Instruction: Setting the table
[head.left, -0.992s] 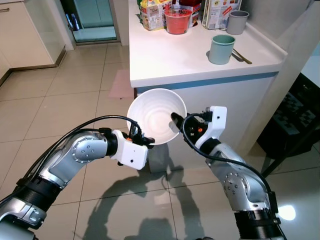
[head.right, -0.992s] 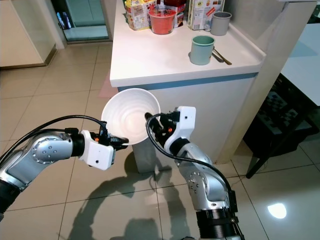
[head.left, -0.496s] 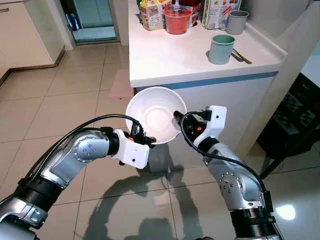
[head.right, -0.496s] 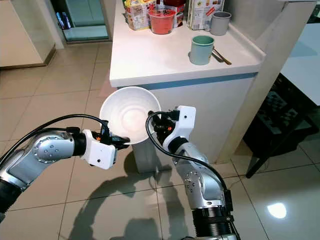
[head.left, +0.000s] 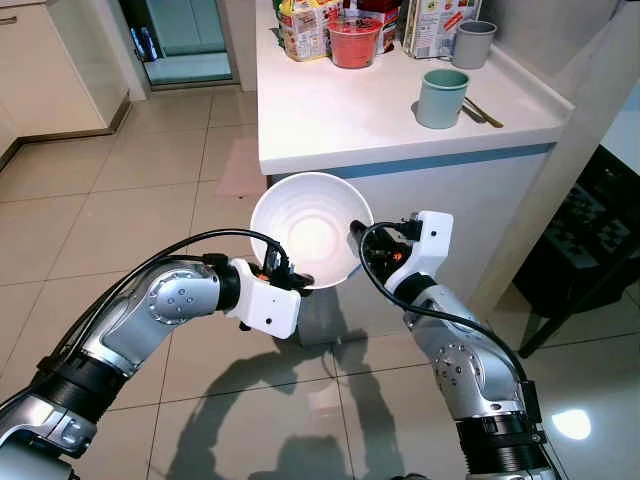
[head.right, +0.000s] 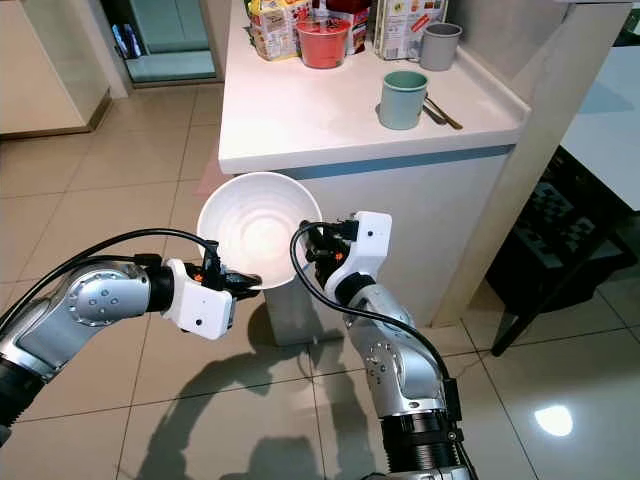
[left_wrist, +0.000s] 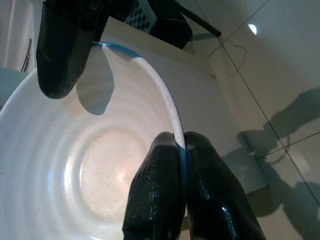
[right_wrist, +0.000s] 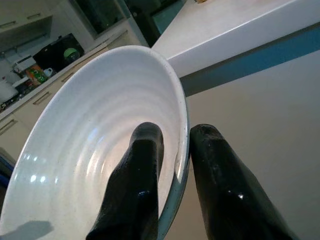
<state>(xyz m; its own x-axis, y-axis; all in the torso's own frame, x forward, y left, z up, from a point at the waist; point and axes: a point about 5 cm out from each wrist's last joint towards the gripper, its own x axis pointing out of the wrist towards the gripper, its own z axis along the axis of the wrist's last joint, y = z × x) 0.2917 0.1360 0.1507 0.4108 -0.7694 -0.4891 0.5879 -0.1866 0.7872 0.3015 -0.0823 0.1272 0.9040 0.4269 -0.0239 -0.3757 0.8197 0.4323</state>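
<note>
Left eye view: we hold the white bowl (head.left: 311, 230) tilted just below the counter (head.left: 330, 115) edge, left gripper (head.left: 284, 277) pinched on its rim and right gripper open around it. If the thin pinch slips, or we raise it unevenly, it could strike the edge and drop.

Head stereo pair: looking forward and down, sharing the counter (head.left: 330, 120) edge. Wrist views: close along each gripper's fingers, sharing the bowl (left_wrist: 75, 165) rim.

White counter (head.left: 340, 125) with green cup (head.left: 442, 97), grey cup (head.left: 473, 43), red container (head.left: 355, 42), cartons (head.left: 305, 28).
</note>
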